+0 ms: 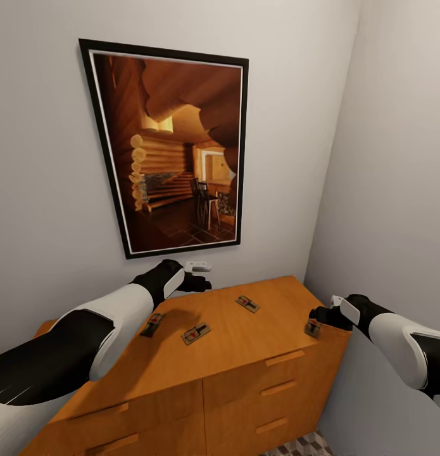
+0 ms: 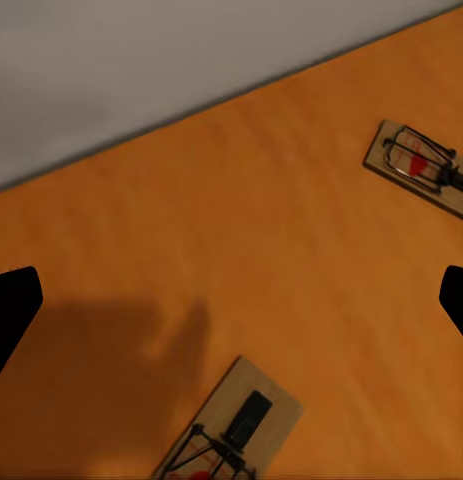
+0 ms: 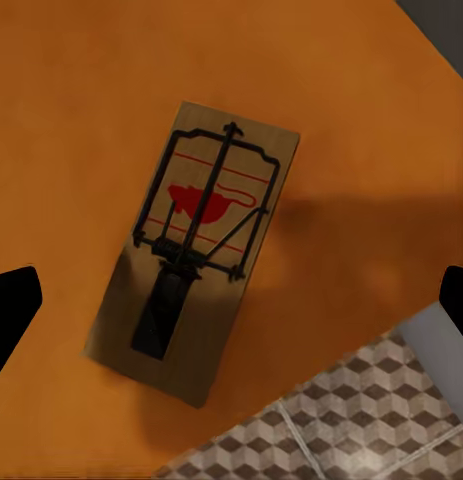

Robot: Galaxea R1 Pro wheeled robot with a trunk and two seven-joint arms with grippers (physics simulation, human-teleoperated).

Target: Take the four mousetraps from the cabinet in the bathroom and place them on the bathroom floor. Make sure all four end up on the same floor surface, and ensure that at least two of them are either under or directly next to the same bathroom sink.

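- I see four small flat brown wooden mousetraps on the orange-brown wooden cabinet (image 1: 245,342) top: (image 1: 152,324), (image 1: 195,333), (image 1: 247,304), (image 1: 313,327).
- My right gripper (image 1: 322,315) hovers over the corner trap (image 3: 196,262), fingers spread.
- My left gripper (image 1: 197,282) hangs near the wall, fingers spread, gripping nothing.
- Cube-patterned floor tiles (image 3: 341,420) show below the cabinet edge.

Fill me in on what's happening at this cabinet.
A two-armed robot is at the orange wooden cabinet with four mousetraps lying on its top. The right gripper hangs open over the mousetrap at the right edge, not yet gripping it. The left gripper is open above the back of the top, near the other three mousetraps. None has reached the floor.
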